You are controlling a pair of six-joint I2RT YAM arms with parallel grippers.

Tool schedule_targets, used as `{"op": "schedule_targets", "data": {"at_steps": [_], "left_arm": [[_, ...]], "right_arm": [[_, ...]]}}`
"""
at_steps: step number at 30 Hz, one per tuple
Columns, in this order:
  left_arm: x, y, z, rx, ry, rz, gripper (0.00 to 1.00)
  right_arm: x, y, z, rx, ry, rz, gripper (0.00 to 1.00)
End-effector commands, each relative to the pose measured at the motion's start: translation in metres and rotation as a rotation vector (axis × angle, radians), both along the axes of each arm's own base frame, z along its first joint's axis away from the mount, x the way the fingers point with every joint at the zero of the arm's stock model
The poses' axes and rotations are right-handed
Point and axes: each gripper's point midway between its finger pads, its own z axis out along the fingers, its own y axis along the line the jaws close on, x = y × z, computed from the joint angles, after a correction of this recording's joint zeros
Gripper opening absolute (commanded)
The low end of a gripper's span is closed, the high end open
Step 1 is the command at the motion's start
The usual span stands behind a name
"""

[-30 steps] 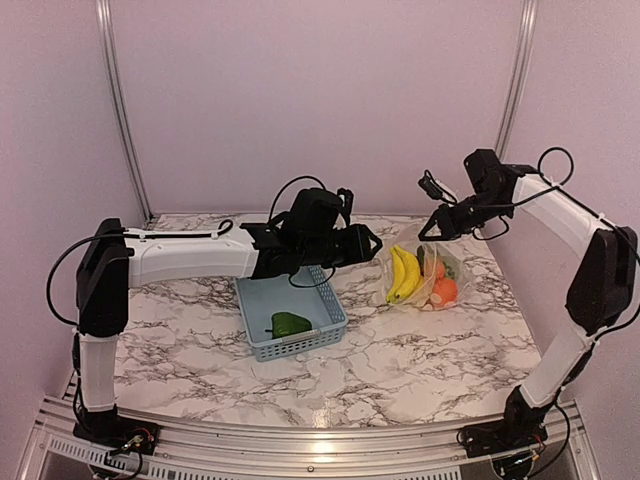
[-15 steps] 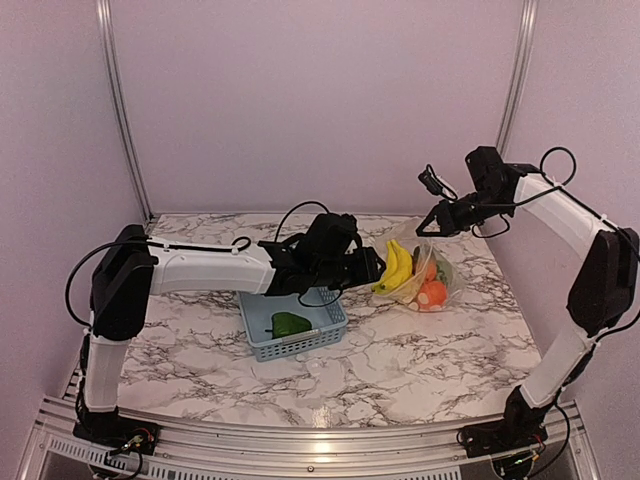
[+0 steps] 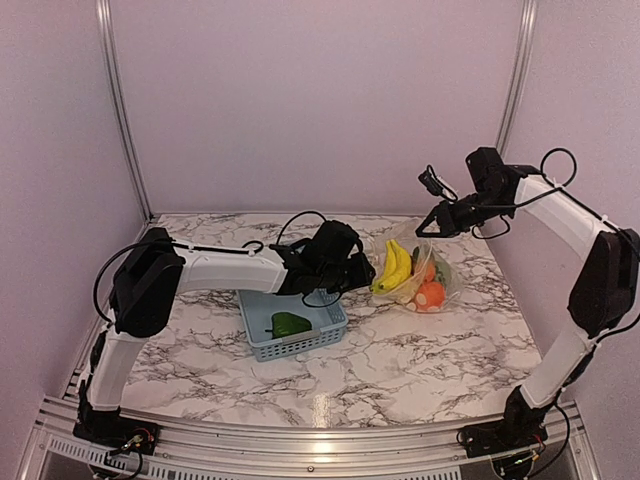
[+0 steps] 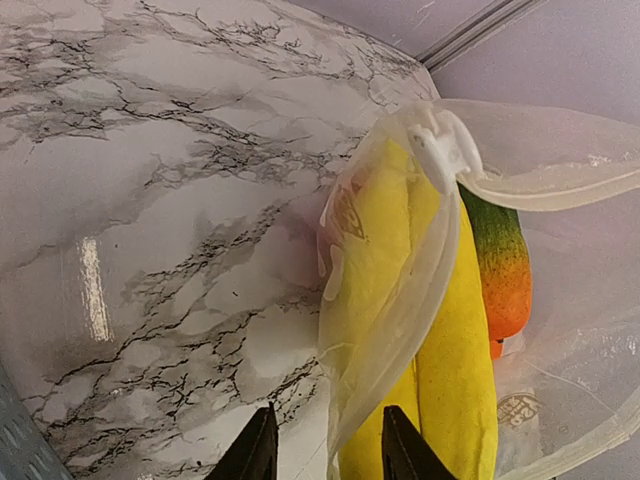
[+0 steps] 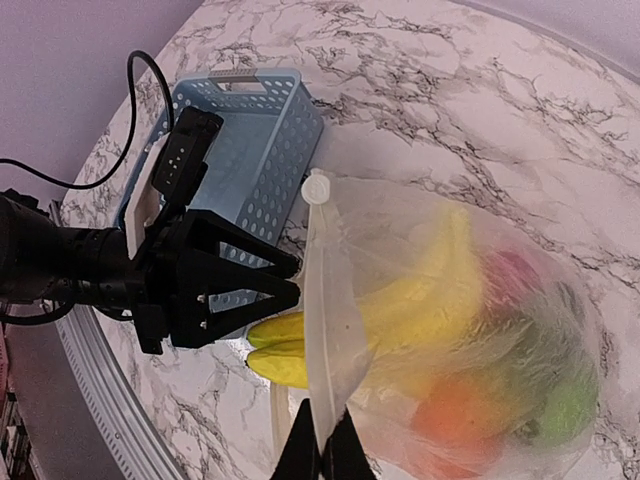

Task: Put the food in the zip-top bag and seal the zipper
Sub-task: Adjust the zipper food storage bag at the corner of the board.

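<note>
The clear zip-top bag (image 3: pixel 425 280) lies at the right of the table, its mouth facing left. Inside it is food: yellow bananas (image 3: pixel 393 268), orange and green pieces (image 3: pixel 431 292). The bananas (image 4: pixel 445 340) stick out past the bag's lip. My right gripper (image 5: pixel 322 452) is shut on the pale zipper strip (image 5: pixel 326 300) and holds it up, with the white slider (image 5: pixel 318 187) at the far end. At the mouth, my left gripper (image 4: pixel 326 455) stands open; the bag's lower lip (image 4: pixel 385 340) hangs between its fingers. One green pepper (image 3: pixel 290 323) lies in the basket.
A blue-grey mesh basket (image 3: pixel 318 335) sits left of the bag, under my left forearm. The back wall and two metal corner posts (image 3: pixel 515 90) stand behind the marble table. Cables loop off both wrists.
My left gripper swung down and right from above the basket to the bag's mouth, where its jaws widened, then narrowed. The bag's lower part shifted slightly left. The right gripper held still.
</note>
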Motion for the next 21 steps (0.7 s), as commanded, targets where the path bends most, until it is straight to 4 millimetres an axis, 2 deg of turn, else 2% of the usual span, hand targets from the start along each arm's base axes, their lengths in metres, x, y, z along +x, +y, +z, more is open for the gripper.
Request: {"op": "schedule_targets", "data": {"at_steps": [1,6,9,10,11,12,13,14,15,17,19,20,21], "left_arm": [[0.009,-0.002,-0.019,-0.017,0.011,-0.012,0.37],[0.006,-0.024,-0.019,-0.065,0.02,-0.111,0.38],[0.003,-0.027,-0.025,-0.052,0.046,-0.127,0.35],[0.003,-0.027,-0.026,-0.049,0.054,-0.128,0.31],[0.002,-0.026,-0.026,-0.045,0.061,-0.131,0.24],[0.002,-0.026,-0.024,-0.044,0.069,-0.135,0.09],[0.0,-0.027,-0.019,-0.051,0.077,-0.145,0.0],[-0.001,-0.028,-0.006,-0.066,0.073,-0.155,0.0],[-0.003,-0.027,0.015,-0.078,0.064,-0.168,0.0],[-0.006,-0.026,0.073,-0.109,-0.001,-0.192,0.0],[-0.008,-0.019,0.121,-0.136,-0.075,-0.184,0.0],[-0.006,-0.013,0.134,-0.14,-0.097,-0.165,0.0],[-0.003,-0.01,0.138,-0.139,-0.106,-0.152,0.0]], "right_arm": [[-0.002,0.002,0.014,0.035,-0.037,0.008,0.0],[0.0,0.001,0.012,0.033,-0.034,0.003,0.0],[0.001,0.001,0.012,0.029,-0.037,0.001,0.0],[0.002,0.001,0.012,0.028,-0.038,0.0,0.0],[0.002,0.0,0.012,0.026,-0.041,-0.001,0.0],[0.003,0.0,0.013,0.023,-0.046,-0.003,0.0],[0.005,-0.001,0.014,0.018,-0.049,-0.007,0.0],[0.006,-0.002,0.015,0.012,-0.056,-0.01,0.0],[0.008,-0.003,0.019,0.004,-0.069,-0.015,0.0],[0.013,-0.012,0.029,-0.015,-0.102,-0.036,0.0],[0.019,-0.022,0.04,-0.027,-0.138,-0.071,0.0],[0.023,-0.027,0.042,-0.036,-0.147,-0.091,0.0],[0.025,-0.031,0.039,-0.05,-0.146,-0.108,0.0]]}}
